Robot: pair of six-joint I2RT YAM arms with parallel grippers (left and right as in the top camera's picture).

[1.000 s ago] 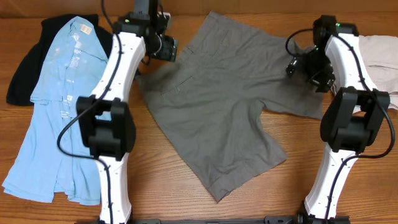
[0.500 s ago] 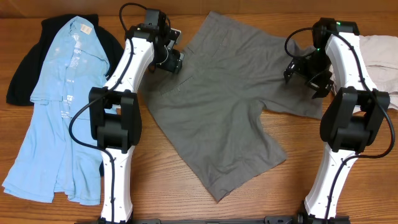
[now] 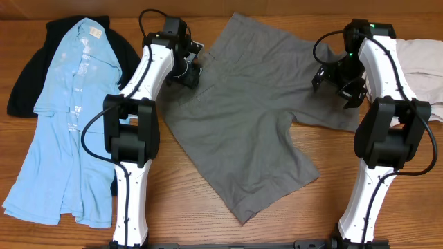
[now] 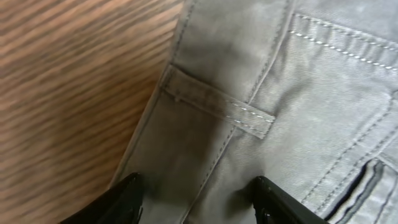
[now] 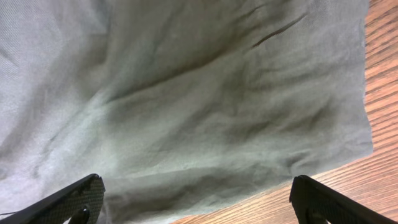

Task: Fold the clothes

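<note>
Grey-olive shorts are lying spread flat across the middle of the wooden desk, the waistband running along their far left edge, one leg pointing toward the near side and the other reaching right. The left end effector is sitting low over that waistband, its fingers standing partly apart on either side of the seam just below a belt loop, with a pocket showing at the right of its wrist view; the cloth between them is lying flat and ungripped. The right end effector is hovering over the right leg near its hem, its jaws spread wide with rumpled fabric filling the space below them. A light blue shirt is lying on the left side of the desk, partly covering a black shirt. A beige garment is resting at the far right edge, beside the right arm.
</note>
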